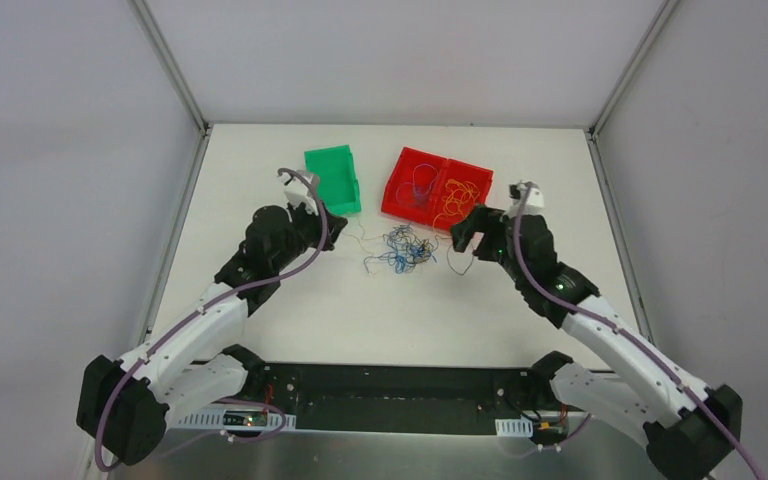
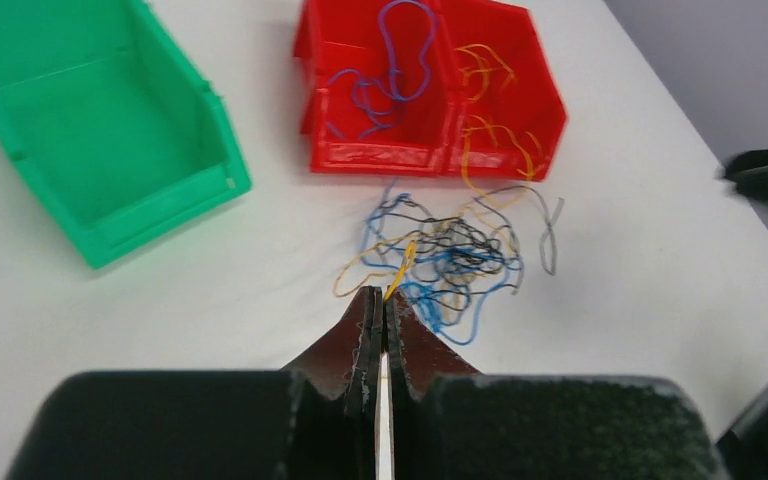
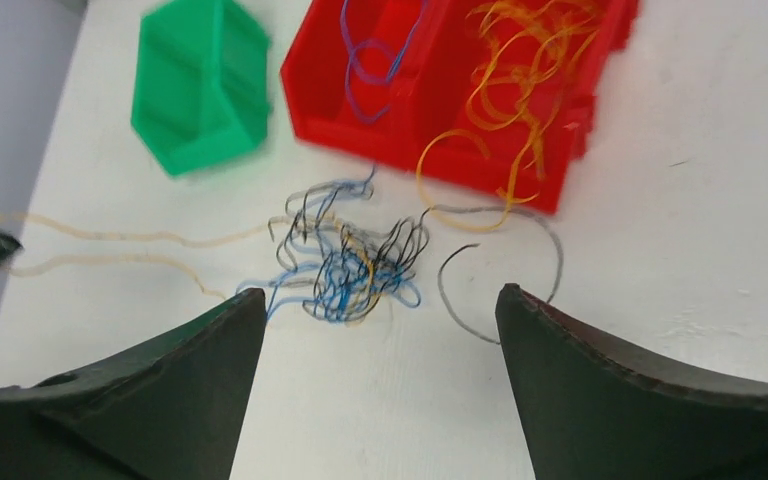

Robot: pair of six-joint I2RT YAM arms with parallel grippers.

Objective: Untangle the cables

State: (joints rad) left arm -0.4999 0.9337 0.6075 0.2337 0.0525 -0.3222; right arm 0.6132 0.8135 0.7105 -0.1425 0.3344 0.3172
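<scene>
Pinching one yellow cable (image 2: pixel 401 265), left gripper (image 2: pixel 380 300); right gripper (image 3: pixel 380 293) agape; two red bins (image 2: pixel 380 158), one green bin (image 2: pixel 165 208).

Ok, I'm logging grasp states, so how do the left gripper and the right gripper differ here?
The left gripper is shut, while the right gripper is open. The left gripper pinches a yellow strand leading to the tangled cables; the right gripper holds nothing. The left gripper sits near the green bin, the right gripper near the red bin. Both flank the tangle.
</scene>
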